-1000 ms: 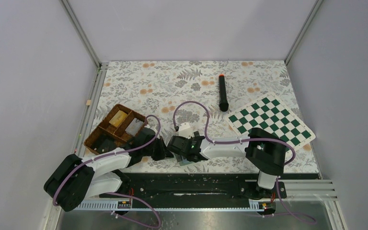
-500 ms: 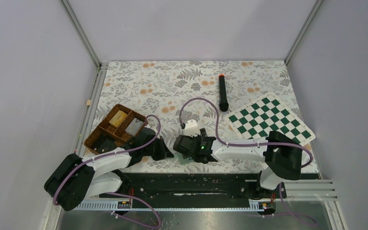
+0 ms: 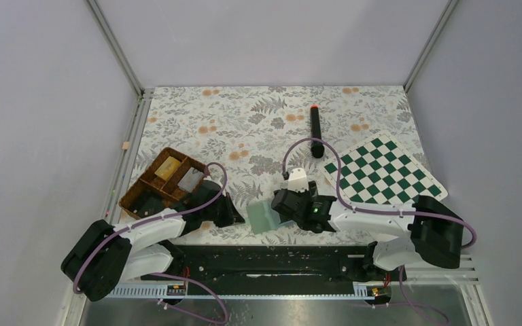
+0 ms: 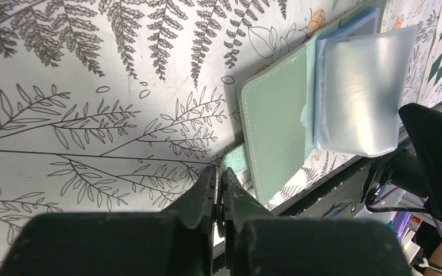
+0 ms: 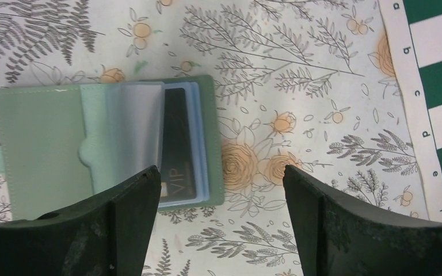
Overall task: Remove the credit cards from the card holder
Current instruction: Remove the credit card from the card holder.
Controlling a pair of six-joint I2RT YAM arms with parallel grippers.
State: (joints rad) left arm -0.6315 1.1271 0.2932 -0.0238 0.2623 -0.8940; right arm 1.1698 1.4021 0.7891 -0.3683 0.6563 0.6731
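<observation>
Right tool, jaws spread wide and gripping nothing, hangs low over the right edge of the card holder. A second ago it sat directly above the holder and hid it from overhead. It has since drawn back to the right, its jaws narrowing slightly on the way.

The holder is now partly uncovered and lies open on the floral desk, close to the near edge and between the two tools. One dark card, marked VIP, sits in the pale blue pocket of the right panel. A clear sleeve standing up from the fold partly covers it. The holder is thus open but the card is not yet out, and the retreat reads as a repositioning for a pinch on the card's exposed edge.

The left tool is closed, its tips at the closure strap on the holder's left side. Whether it pinches the strap or only rests against it cannot be told; it probably serves as an anchor.

The right arm folds its elbow at the near right corner, and its forearm runs left along the near edge. The left arm reaches low to the right from its near-left base, passing the wicker tray.
</observation>
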